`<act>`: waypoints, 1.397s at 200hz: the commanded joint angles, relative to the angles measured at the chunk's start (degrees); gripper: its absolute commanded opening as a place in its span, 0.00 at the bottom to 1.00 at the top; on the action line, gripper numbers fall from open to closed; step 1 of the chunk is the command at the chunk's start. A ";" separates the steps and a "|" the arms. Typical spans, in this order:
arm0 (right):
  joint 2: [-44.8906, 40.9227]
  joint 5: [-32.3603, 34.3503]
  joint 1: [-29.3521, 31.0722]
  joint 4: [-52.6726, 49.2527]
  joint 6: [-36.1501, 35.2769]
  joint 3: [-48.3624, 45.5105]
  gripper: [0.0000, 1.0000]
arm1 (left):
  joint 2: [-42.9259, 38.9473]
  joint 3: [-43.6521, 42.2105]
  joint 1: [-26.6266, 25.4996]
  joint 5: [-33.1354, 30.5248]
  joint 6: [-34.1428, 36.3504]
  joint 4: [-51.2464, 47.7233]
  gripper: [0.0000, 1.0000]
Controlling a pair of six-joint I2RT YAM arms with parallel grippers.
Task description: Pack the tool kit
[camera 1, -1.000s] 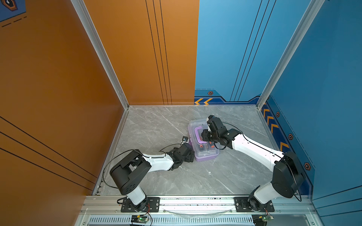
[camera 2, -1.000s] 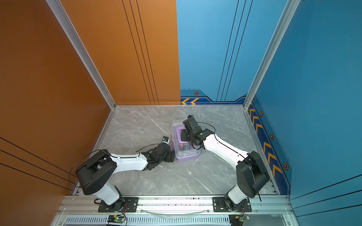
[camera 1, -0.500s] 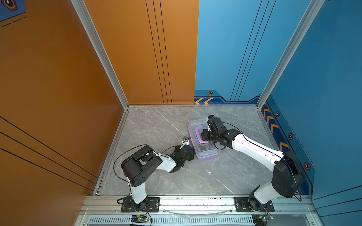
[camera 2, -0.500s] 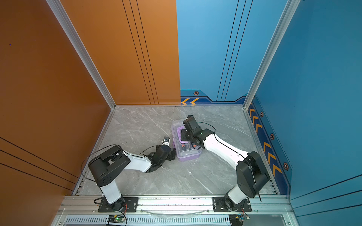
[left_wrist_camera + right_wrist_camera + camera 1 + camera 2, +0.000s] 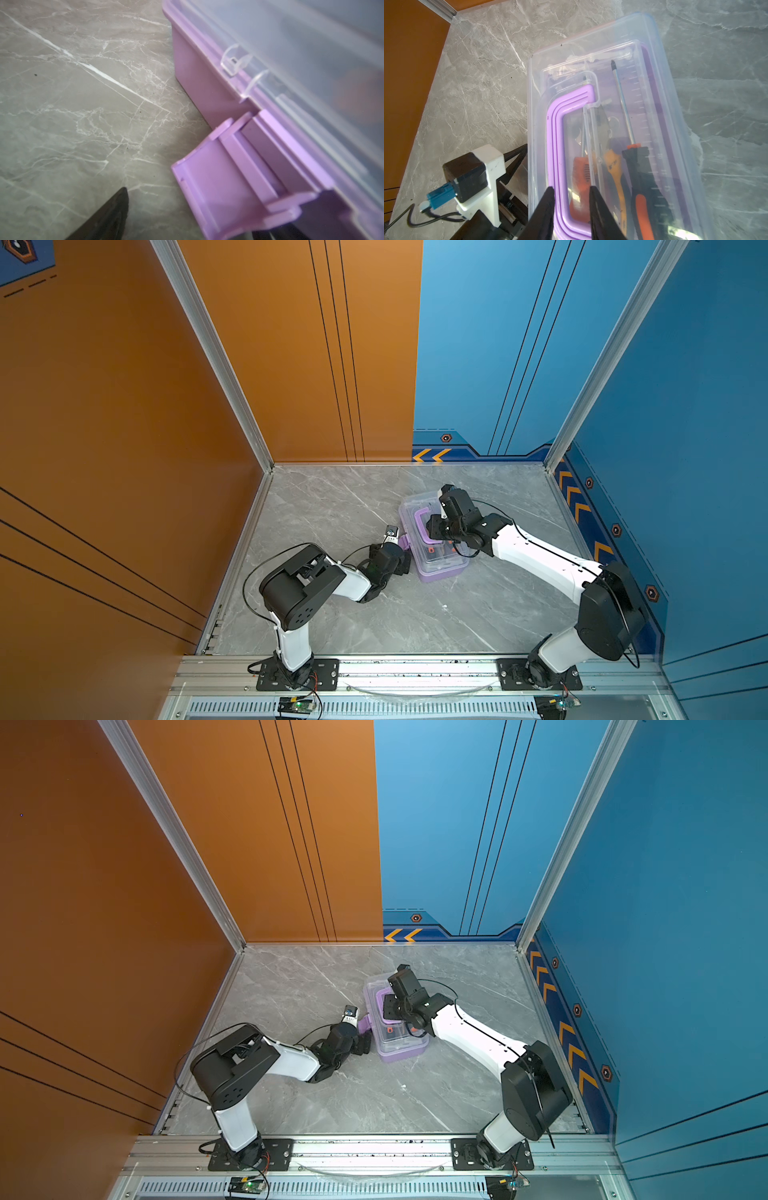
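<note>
Grey marble tabletop (image 5: 353,506), and near its middle sits the small rectangular lilac plastic case (image 5: 440,571), clear lid (image 5: 643,62) down, tools (image 5: 612,166) inside. Right claw (image 5: 571,188) stays part open just over the flat purple handle (image 5: 560,145). Left claw (image 5: 191,213) gapes wide around the swung-out lilac latch (image 5: 228,176).

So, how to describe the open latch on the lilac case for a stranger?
On the grey marble tabletop lies a lilac case with a clear lid. From the middle of one long side a lilac latch juts outward, unclipped, unlike the flush walls.
</note>
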 commanded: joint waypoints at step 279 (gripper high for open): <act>0.04 -1.80 2.00 0.18 0.54 -0.91 0.30 | -13.61 -2.70 0.45 3.46 -6.37 -5.56 0.75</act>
